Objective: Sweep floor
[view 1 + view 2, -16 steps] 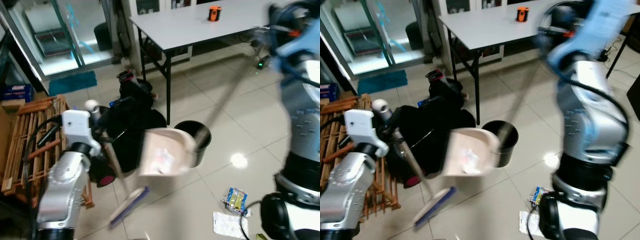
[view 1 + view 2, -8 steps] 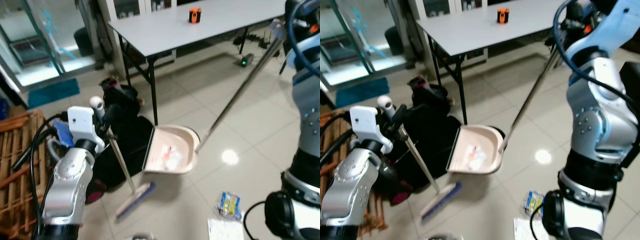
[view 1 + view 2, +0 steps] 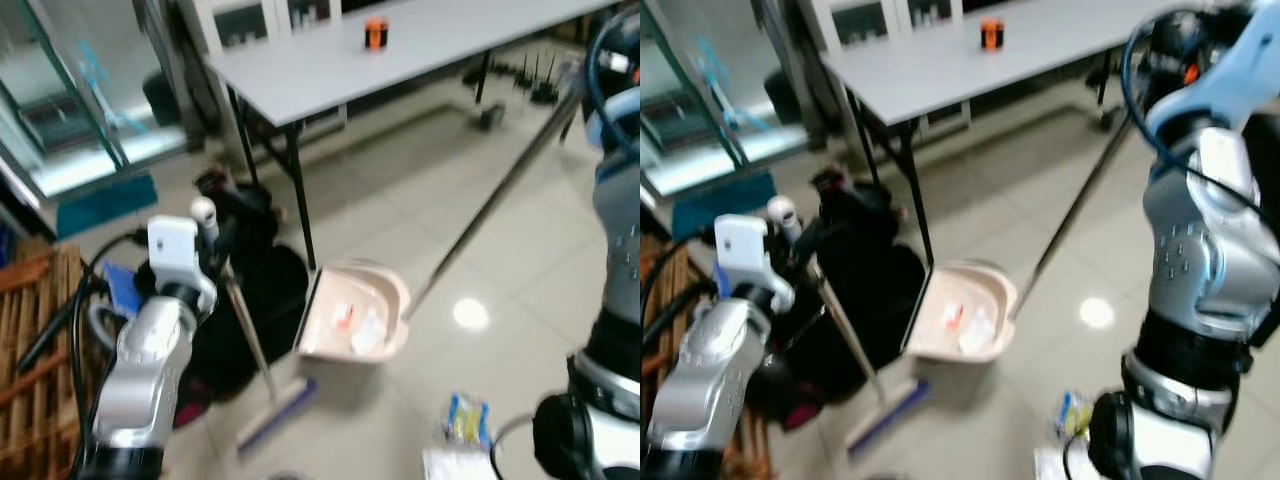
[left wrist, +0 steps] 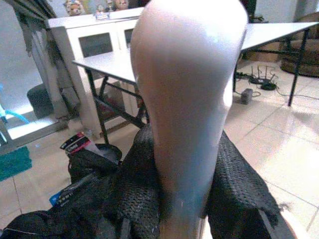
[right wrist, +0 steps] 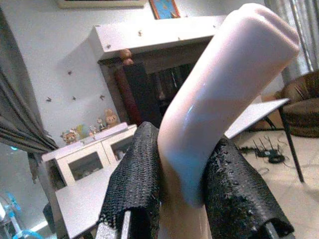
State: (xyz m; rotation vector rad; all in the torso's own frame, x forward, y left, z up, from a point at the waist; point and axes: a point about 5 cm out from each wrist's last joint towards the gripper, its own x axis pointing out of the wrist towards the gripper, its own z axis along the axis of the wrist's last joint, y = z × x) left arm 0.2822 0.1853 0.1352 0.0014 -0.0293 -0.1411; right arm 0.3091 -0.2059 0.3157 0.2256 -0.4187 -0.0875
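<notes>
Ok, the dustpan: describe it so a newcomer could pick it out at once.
Start at the grey table and follow its black leg down to the tiled floor. The dustpan hangs just beyond the leg's foot, on a long metal pole running up to the right gripper. It is the pale beige scoop with scraps inside, unlike the flat broom beside it.

Your floor (image 3: pixel 400 190) is pale glossy tile with a bright light glare (image 3: pixel 470 314). A long grey folding surface on black legs (image 3: pixel 300 70) carries a small orange object (image 3: pixel 375 33). Behind it, white glass-fronted cabinets (image 3: pixel 250 20). Glass sliding door (image 3: pixel 60 110) with a teal mat (image 3: pixel 100 192). Slatted wooden rack (image 3: pixel 30 320) at your far left.
</notes>
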